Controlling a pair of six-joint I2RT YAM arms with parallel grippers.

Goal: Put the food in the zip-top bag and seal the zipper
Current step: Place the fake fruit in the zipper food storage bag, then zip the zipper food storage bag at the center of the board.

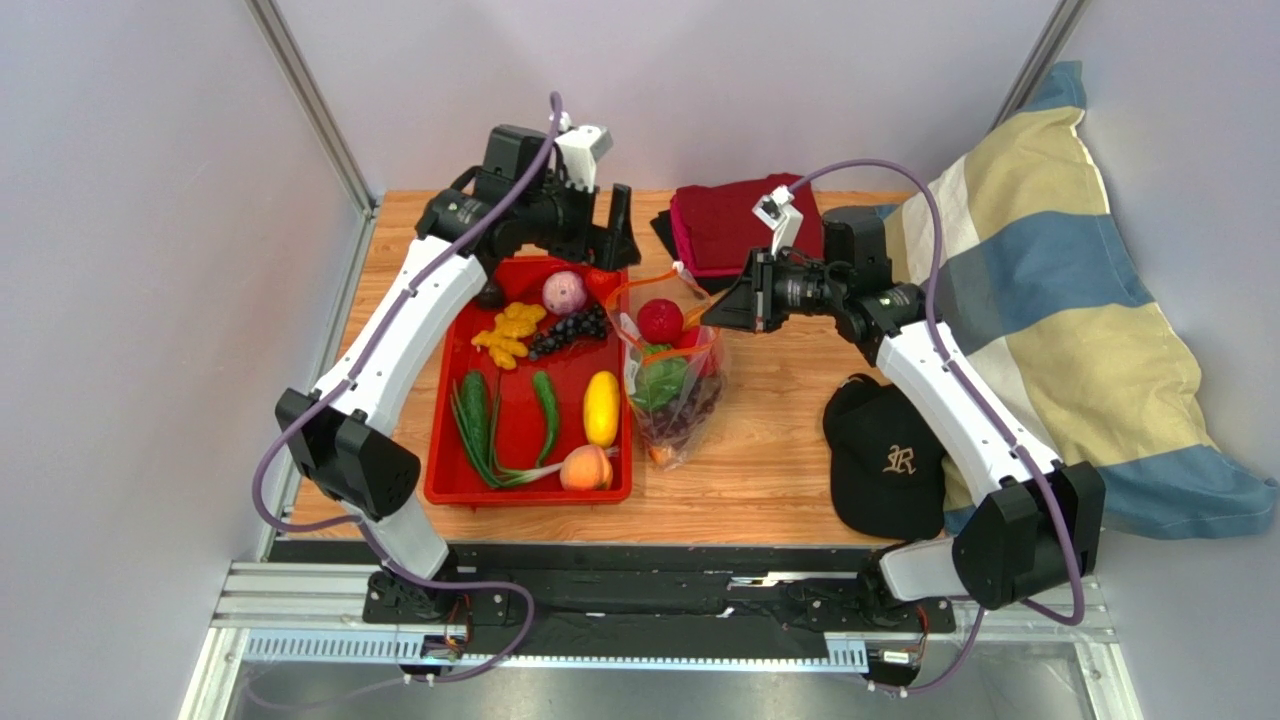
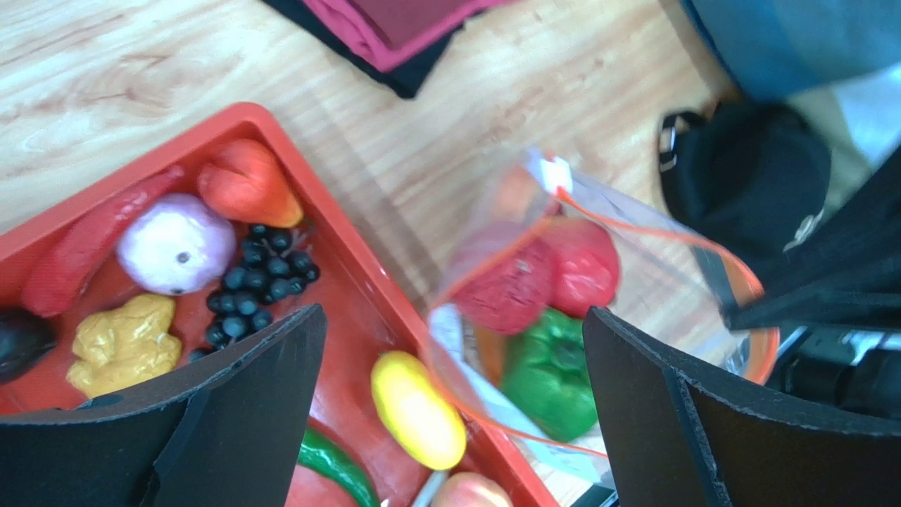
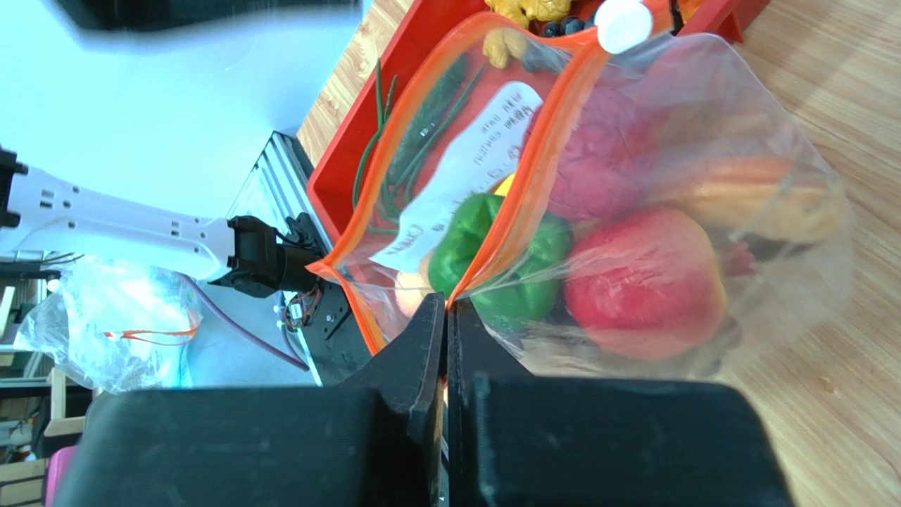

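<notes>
Pinching one end of the orange zipper (image 3: 526,180), the right gripper (image 3: 446,306) is clenched on the clear bag (image 3: 740,137), fingers pressed together with the strip between them. The bag stands near the middle of the surface, its mouth gaping, touching the right wall of the red tray (image 1: 526,497). Inside it lie a green pepper (image 3: 497,248), a red apple (image 3: 645,280) and other fruit. The left gripper (image 2: 449,338) is released, fingers spread wide, hovering over the tray's far end. A lemon (image 1: 601,408) and grapes (image 1: 568,333) remain in the tray. Folded cloths (image 1: 729,222) sit at the far edge, and a black cap (image 1: 887,458) lies toward the near right corner.
</notes>
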